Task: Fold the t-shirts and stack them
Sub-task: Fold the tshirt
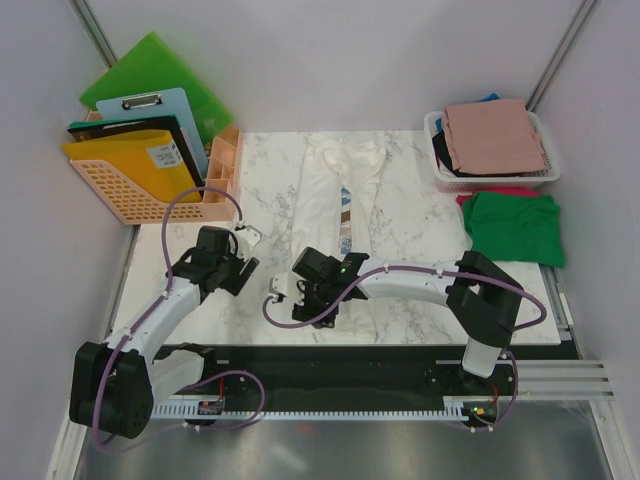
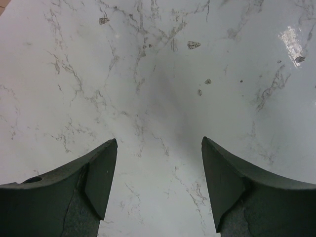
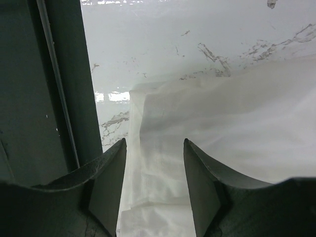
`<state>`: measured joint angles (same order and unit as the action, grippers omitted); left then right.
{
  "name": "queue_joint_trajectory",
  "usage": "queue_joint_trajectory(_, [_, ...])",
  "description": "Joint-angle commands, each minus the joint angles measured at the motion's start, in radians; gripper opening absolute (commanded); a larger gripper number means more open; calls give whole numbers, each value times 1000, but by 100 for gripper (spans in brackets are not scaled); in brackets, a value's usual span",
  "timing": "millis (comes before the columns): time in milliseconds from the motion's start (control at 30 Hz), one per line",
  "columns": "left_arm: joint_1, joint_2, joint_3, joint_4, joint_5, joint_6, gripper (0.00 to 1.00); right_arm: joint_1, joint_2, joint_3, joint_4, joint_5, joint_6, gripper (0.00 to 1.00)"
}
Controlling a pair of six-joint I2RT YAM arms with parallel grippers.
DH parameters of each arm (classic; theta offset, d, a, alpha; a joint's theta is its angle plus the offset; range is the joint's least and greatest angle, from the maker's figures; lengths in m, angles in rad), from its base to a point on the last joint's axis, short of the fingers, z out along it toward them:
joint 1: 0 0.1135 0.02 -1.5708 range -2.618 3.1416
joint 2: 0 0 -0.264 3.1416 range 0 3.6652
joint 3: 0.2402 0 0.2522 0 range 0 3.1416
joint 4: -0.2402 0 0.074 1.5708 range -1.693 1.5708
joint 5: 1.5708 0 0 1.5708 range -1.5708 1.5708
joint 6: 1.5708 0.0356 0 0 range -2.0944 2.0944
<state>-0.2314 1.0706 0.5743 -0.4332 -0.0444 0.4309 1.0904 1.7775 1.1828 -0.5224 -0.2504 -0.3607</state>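
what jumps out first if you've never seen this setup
The long cream-white pair of trousers lying down the middle of the marble table, with the right claw open over its near end. Next, the bright green t-shirt at the right edge and the dusty-pink t-shirt atop the white basket behind it.

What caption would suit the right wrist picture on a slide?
Right gripper, jaws open, over a folded edge of the cream-white trousers on the marble table.
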Motion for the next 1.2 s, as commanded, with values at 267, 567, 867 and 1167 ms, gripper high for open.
queue_joint_trajectory(267, [1, 2, -13, 51, -2, 29, 76, 12, 16, -45, 51, -23, 14, 58])
queue_joint_trajectory(567, [1, -21, -25, 47, -11, 40, 76, 12, 74, -22, 75, -7, 8, 0])
queue_joint_trajectory(867, [1, -17, -34, 53, -8, 40, 76, 12, -36, 6, 7, 8, -3, 0])
queue_joint_trajectory(1167, [1, 6, -27, 63, -2, 39, 76, 11, -110, 1, -64, -9, -15, 49])
